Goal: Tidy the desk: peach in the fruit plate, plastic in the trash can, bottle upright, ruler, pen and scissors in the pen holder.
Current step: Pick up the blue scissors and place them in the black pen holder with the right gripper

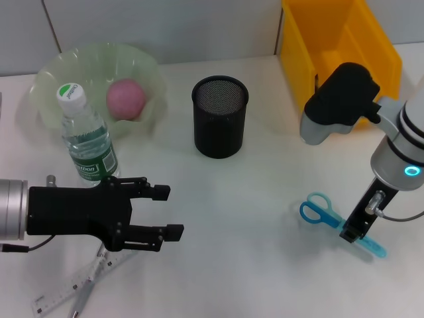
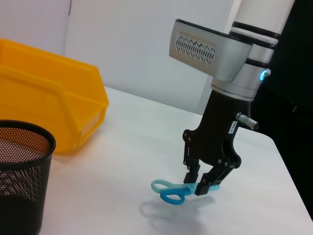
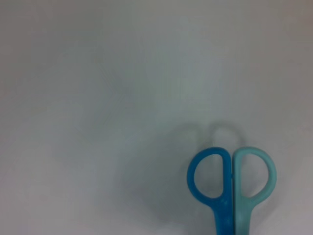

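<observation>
Holding the scissors [image 1: 329, 216] by the shank, the right gripper [image 2: 201, 186] is clamped on them at the near right of the desk [image 1: 265, 199]; the left wrist view shows them lifted clear, a shadow beneath. Near left: the left gripper [image 1: 165, 212] hovers with fingers apart, holding nothing, above the ruler [image 1: 79, 285] and what looks like the pen [image 1: 89, 291] lying crossed on the desk. Just beyond it the bottle [image 1: 88, 140] stands upright.

Judgement for this step: raise high enough to clear the rim, carry left and far to the mesh pen holder [image 1: 220, 116] at mid desk, tip blades down, centre over the opening, release only once inside.

Far left: the peach [image 1: 126, 99] sits in the fruit plate [image 1: 53, 73]. Far right: the yellow bin [image 1: 331, 33].
</observation>
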### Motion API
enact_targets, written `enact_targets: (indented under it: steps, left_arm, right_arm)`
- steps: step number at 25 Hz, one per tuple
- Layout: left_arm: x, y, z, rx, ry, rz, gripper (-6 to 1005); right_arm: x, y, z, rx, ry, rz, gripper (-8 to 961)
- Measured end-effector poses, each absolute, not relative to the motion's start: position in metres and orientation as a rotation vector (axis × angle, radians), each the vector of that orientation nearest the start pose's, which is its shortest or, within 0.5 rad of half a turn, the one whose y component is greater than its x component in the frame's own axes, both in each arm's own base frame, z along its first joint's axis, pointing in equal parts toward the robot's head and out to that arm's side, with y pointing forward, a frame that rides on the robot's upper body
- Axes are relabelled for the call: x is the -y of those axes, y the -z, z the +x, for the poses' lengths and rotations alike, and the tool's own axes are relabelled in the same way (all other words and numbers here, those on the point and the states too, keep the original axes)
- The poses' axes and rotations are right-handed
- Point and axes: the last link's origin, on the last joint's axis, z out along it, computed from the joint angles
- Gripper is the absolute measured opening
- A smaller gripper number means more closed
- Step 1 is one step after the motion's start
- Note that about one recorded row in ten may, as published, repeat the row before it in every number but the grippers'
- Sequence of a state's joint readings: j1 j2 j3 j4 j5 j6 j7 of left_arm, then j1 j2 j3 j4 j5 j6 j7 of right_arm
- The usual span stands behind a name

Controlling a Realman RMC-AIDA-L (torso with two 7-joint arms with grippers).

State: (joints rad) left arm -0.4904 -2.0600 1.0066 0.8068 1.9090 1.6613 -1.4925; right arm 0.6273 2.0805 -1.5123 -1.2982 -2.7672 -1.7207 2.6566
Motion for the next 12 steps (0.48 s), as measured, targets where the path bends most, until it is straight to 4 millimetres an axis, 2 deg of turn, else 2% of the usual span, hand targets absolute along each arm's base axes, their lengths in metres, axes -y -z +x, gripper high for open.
enact_targets:
  steps: [7, 12]
  left_arm:
    - [-0.312, 0.009, -0.230, 0.485, 0.612, -3.016, 777]
    - [-0.312, 0.009, -0.230, 0.483, 0.610, -3.017, 777]
  right_arm:
    - [-0.335, 0.003, 0.197, -0.960, 0.882, -2.500, 214]
    - [-0.346, -0.013, 0.192, -0.923, 0.753, -2.477, 214]
